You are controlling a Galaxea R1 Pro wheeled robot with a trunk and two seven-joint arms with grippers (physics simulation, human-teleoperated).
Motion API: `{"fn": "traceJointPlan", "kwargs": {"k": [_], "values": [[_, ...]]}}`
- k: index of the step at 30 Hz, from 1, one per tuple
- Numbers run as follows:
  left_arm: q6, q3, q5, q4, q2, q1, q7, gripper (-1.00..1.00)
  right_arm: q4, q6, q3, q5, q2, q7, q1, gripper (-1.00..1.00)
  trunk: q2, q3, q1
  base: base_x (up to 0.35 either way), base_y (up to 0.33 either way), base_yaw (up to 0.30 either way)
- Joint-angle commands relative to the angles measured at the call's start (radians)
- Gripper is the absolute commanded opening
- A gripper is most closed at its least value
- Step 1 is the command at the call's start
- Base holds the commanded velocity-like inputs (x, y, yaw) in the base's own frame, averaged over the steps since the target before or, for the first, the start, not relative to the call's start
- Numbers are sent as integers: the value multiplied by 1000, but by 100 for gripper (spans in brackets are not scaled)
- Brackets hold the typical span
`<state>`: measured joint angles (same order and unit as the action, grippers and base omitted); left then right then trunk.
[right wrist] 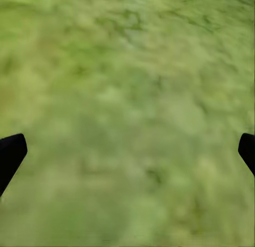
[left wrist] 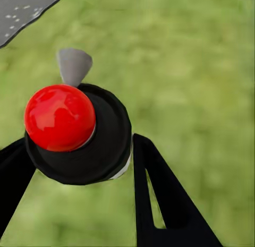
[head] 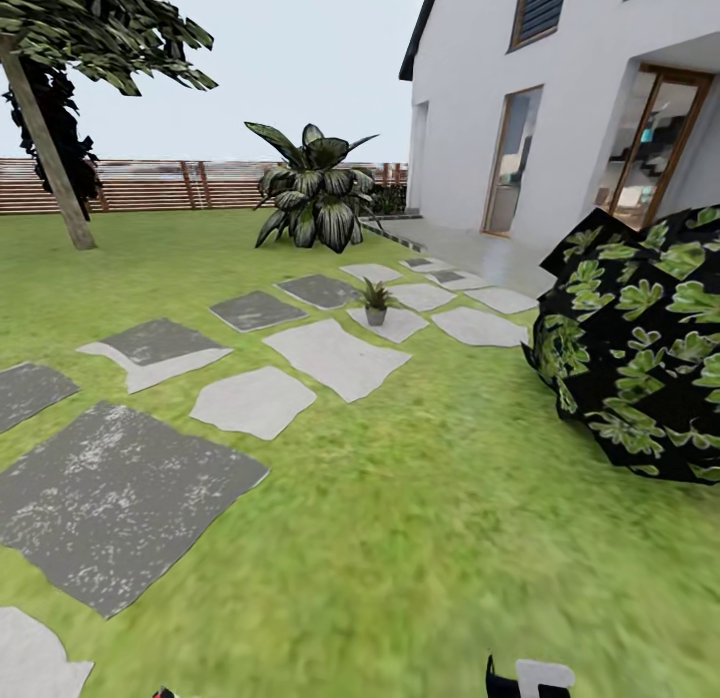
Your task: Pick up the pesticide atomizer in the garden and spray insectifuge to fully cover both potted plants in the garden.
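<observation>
Nearest, in the left wrist view, the left gripper (left wrist: 79, 167) is clamped on the pesticide atomizer (left wrist: 79, 133), its black fingers (left wrist: 159, 199) pressed on either side of the dark round body, whose red ball top and grey nozzle stand over grass. In the right wrist view the right gripper (right wrist: 127, 151) is spread wide with nothing between its fingertips (right wrist: 10, 154), above the lawn (right wrist: 127, 98). Farther out in the head view, grey stepping stones (head: 335, 358) cross the lawn, and one potted plant (head: 376, 303) stands upright on a pale stone. Beyond it rise a large broad-leaved shrub (head: 315, 193), a brown slatted fence (head: 150, 185) and a white house (head: 560, 98).
</observation>
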<state>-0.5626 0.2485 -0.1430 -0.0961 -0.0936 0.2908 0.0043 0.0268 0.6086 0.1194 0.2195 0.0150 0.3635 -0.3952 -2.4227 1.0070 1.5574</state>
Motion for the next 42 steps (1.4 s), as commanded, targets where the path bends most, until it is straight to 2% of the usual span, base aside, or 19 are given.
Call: {"fn": "traceJointPlan", "kwargs": {"k": [1,42], "values": [[-3,8,-10,1,0,1,1,-100,-1,2,8,11,0,5,-1,100,0,1,0,338,0,0],[-3,8,-10,1,0,1,1,-100,-1,2,8,11,0,5,-1,100,0,1,0,338,0,0]]}}
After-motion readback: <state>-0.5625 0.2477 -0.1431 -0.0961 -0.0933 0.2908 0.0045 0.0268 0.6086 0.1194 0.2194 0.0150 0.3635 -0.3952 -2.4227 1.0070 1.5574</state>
